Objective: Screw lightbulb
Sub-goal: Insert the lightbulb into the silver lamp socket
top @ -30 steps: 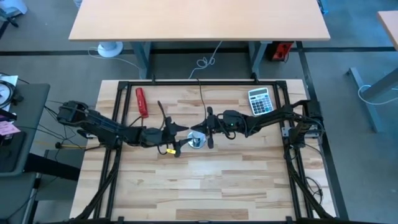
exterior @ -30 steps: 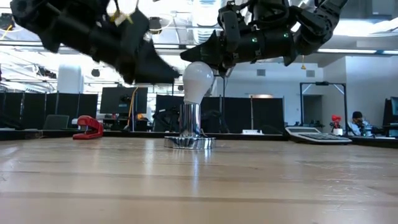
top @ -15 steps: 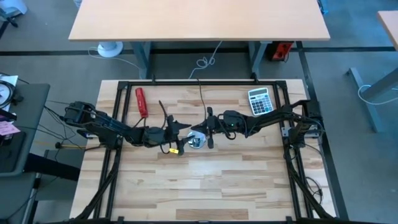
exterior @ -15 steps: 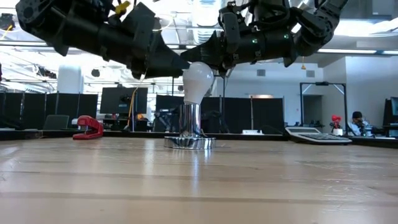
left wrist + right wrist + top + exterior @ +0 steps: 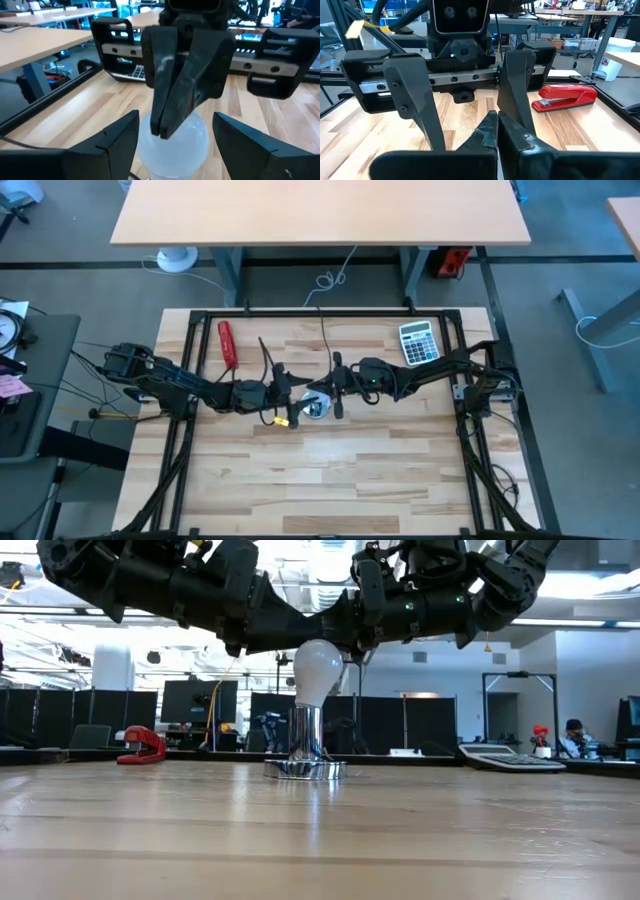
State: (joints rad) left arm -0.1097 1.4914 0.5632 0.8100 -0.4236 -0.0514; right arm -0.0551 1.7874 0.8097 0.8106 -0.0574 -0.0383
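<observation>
Toward the table's (image 5: 330, 480) far-left corner a red stapler (image 5: 227, 343) lies idle, well clear of the work. Moving right, the left gripper (image 5: 172, 135) reaches in toward the middle of the table with its fingers spread wide, one on either side of the lightbulb (image 5: 318, 670) and not touching the glass in the left wrist view; that stance looks like readiness to take hold for a turn. The lightbulb stands upright, its base down in the shiny metal socket (image 5: 304, 745) near the table's centre, somewhat toward the far edge, so it already seems at least partly threaded. Just right of it, the right gripper (image 5: 172, 112) comes from the opposite side with its fingers pressed together, the tips resting against the top of the bulb, seemingly to steady it rather than grasp it. Farther right, near the far-right corner, a calculator (image 5: 417, 342) sits out of the way.
</observation>
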